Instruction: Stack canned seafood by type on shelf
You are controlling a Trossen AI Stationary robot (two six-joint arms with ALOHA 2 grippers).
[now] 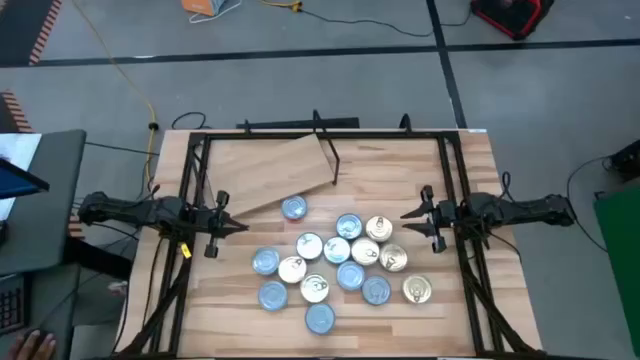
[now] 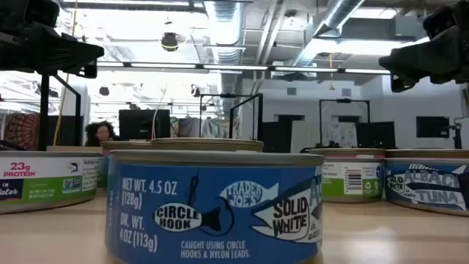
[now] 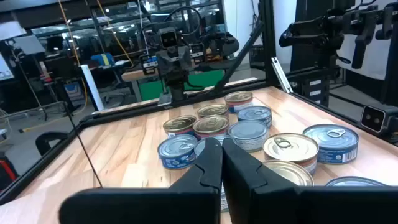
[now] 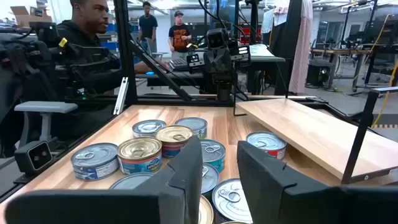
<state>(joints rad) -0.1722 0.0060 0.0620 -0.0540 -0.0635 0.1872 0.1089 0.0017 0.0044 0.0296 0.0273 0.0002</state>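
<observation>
Left gripper (image 1: 222, 222): you have it at the table's left side, clear of the tins, its two dark fingers (image 3: 208, 168) pressed together with nothing between them.

Right gripper (image 1: 425, 222): you have it at the table's right side, facing the left one across the tins. Its fingers (image 4: 186, 171) stand a little apart with a narrow gap, and nothing is held.

Canned seafood (image 1: 335, 265): you see about a dozen small flat round tins lying loose in a cluster on the butcher-block tabletop (image 1: 470, 180), between the two grippers and toward the front edge. None is stacked. Some have silver lids with blue labels; others have gold or cream lids with pull rings. From the low view, the nearest tin (image 2: 212, 209) is blue, marked "Trader Joe's", "Solid White" and "Circle Hook". A white-and-green tin (image 2: 47, 180) to its left reads "23g protein". One blue-lidded tin (image 1: 294, 208) sits apart from the cluster, just beside the shelf's front edge.

Shelf (image 1: 270, 170): you see a light plywood board lying skewed at the back left of the tabletop, with a thin black rod (image 1: 330, 150) at its right edge. No tin rests on it.

Beyond the table: people (image 4: 87, 25) show in the room behind.
</observation>
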